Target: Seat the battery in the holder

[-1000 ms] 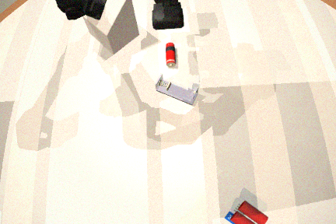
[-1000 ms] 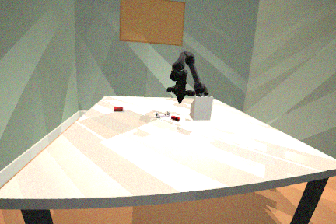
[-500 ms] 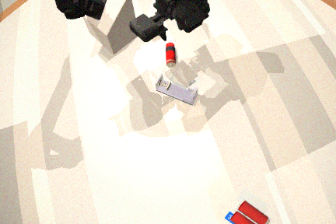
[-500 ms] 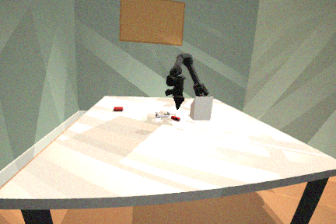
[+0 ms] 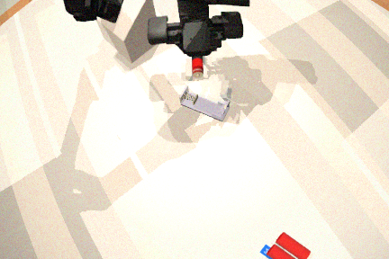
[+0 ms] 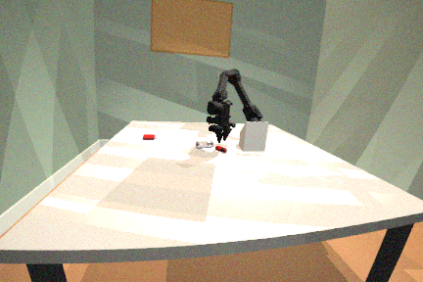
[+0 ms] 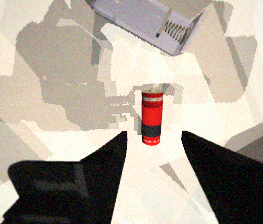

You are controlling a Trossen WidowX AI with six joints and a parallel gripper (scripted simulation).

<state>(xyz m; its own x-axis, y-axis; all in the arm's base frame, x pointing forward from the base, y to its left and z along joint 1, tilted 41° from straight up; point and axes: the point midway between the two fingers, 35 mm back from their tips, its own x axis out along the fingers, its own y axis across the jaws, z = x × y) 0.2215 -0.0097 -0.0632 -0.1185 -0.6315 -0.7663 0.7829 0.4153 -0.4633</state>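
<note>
The red battery (image 5: pixel 197 65) (image 6: pixel 221 149) (image 7: pixel 152 116) lies on its side on the table, outside the holder. Its pale end points toward the holder and its black-banded end away. The grey-lilac holder (image 5: pixel 209 106) (image 6: pixel 205 145) (image 7: pixel 132 20) is empty. Its coil spring (image 5: pixel 189 97) (image 7: pixel 177 31) is at the end nearer the battery in the wrist view; the lip end is cut off there. My gripper (image 6: pixel 221 140) (image 7: pixel 153 135) is open and empty, above the battery. In the wrist view its fingertips are on either side of the battery's black-banded end, without visible contact.
A pale box-shaped block (image 5: pixel 137 31) (image 6: pixel 255 136) stands beside the arm, with another dark arm section over its top edge. A pair of red cylinders (image 5: pixel 293 245) with a blue tag (image 5: pixel 266 251) lies far from the holder; it also shows in the exterior view as a red shape (image 6: pixel 149 137).
</note>
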